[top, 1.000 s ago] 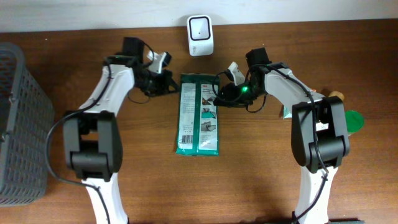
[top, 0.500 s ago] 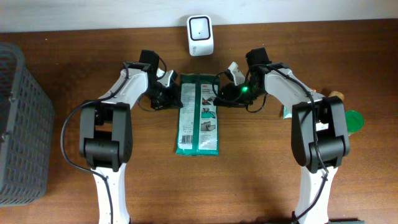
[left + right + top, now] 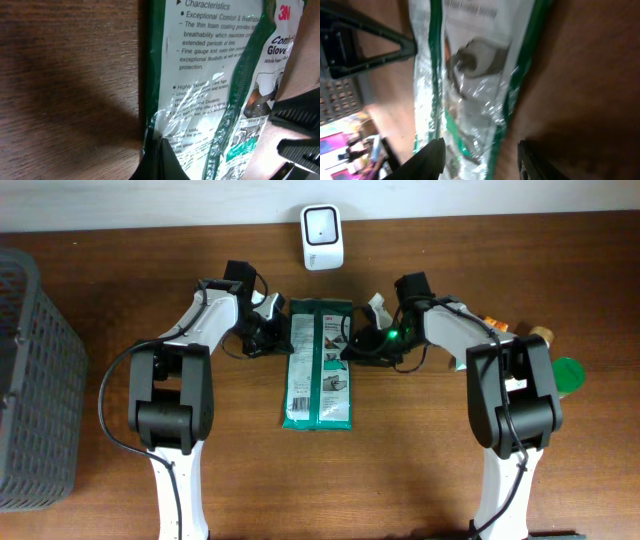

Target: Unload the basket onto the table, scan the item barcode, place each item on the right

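Note:
A green and white 3M glove package (image 3: 318, 365) lies flat in the middle of the wooden table, below the white scanner (image 3: 322, 223) at the back edge. My left gripper (image 3: 281, 336) is shut, its tips against the package's upper left edge. In the left wrist view the closed fingertips (image 3: 161, 159) overlap the package (image 3: 220, 75) at its edge; whether they pinch the film I cannot tell. My right gripper (image 3: 352, 345) stands open at the package's upper right edge. In the right wrist view its fingers (image 3: 432, 159) straddle the package's (image 3: 470, 75) green border.
A dark grey mesh basket (image 3: 30, 380) fills the left side of the table. Behind the right arm lie a round green item (image 3: 568, 375) and a brown-topped item (image 3: 541, 333). The left arm's fingers (image 3: 370, 45) show across the package in the right wrist view.
The left arm has lowered its shut gripper to the package's left edge. The right gripper has shifted slightly down over the right edge.

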Controlling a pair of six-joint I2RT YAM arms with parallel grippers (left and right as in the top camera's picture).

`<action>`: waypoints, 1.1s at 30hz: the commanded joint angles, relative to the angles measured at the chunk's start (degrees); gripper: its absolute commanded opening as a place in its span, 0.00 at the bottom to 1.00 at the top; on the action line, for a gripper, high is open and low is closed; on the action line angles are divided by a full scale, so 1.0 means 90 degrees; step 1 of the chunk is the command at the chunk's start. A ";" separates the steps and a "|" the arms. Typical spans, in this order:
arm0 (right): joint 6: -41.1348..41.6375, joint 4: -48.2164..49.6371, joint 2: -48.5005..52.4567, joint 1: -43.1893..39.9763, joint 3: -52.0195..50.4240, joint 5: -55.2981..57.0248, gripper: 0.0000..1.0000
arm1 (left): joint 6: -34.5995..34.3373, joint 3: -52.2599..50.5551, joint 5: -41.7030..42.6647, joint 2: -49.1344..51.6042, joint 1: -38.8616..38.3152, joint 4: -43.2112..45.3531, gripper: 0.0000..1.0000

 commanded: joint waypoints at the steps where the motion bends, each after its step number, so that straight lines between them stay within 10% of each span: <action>1: 0.0721 0.0078 0.0117 0.0333 -0.0461 0.0119 0.47 | -0.0061 -0.0058 -0.0294 0.0330 0.0015 -0.0049 0.00; 16: 0.2356 0.3011 0.0102 0.0580 -0.0780 -0.0338 0.46 | -0.0058 -0.0058 -0.0294 0.0330 -0.0017 -0.0102 0.00; 33: 0.1926 0.3541 0.0104 0.0874 -0.0784 -0.0418 0.46 | -0.0058 -0.0058 -0.0299 0.0330 -0.0053 -0.0131 0.00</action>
